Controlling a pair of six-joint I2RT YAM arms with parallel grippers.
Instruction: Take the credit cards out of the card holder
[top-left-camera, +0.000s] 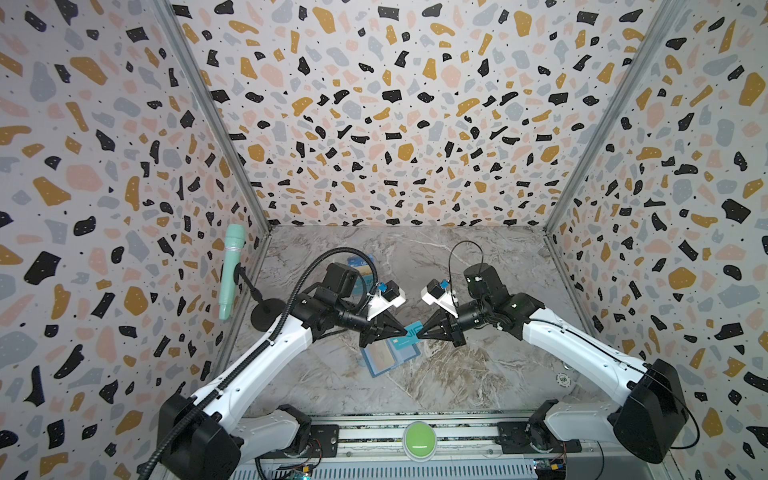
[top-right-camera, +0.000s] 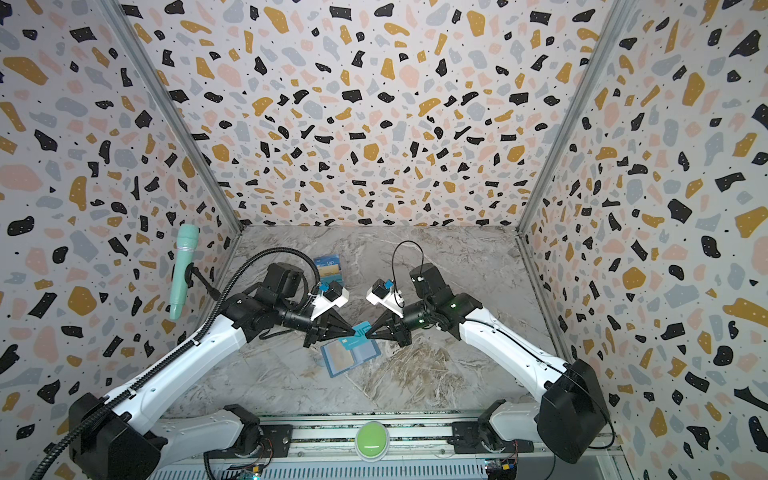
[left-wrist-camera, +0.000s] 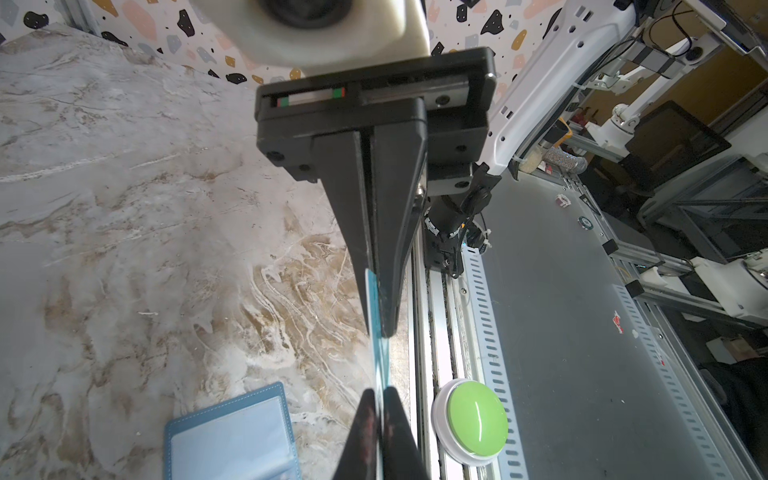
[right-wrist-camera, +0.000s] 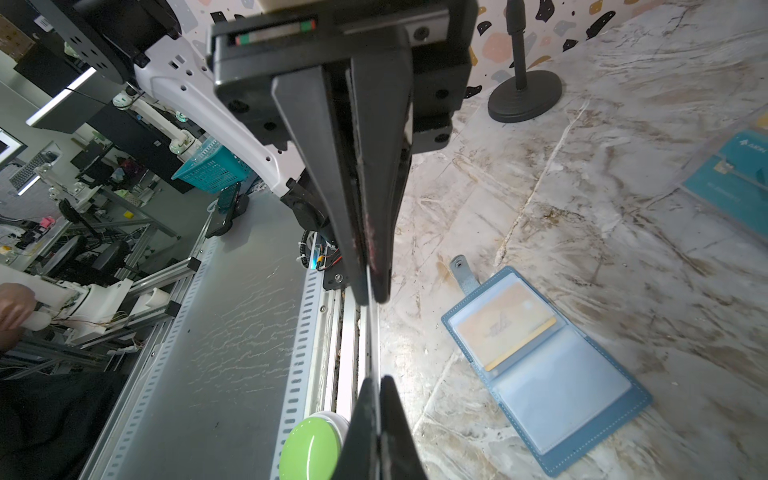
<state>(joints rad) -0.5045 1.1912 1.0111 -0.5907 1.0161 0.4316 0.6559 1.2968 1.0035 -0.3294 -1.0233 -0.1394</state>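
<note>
Teal card (top-left-camera: 409, 336) above open holder (right-wrist-camera: 582, 419) (gold card (right-wrist-camera: 505, 324) inside)

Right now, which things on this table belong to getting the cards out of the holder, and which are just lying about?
Job: teal card, pinched by left claw and right claw; open card holder; golden card in its pocket; other cards in the clear rack.
Lying about: microphone, green button, poker chip.

I counted 2 grippers of mine: left gripper (top-left-camera: 404, 332), right gripper (top-left-camera: 419, 333). 1 card holder (top-left-camera: 386, 359). 1 teal card (top-left-camera: 411, 331), 1 golden card (right-wrist-camera: 505, 324), at least 2 rack cards (top-right-camera: 328, 266). 1 green button (top-left-camera: 419, 440), 1 microphone (top-left-camera: 230, 274).
</note>
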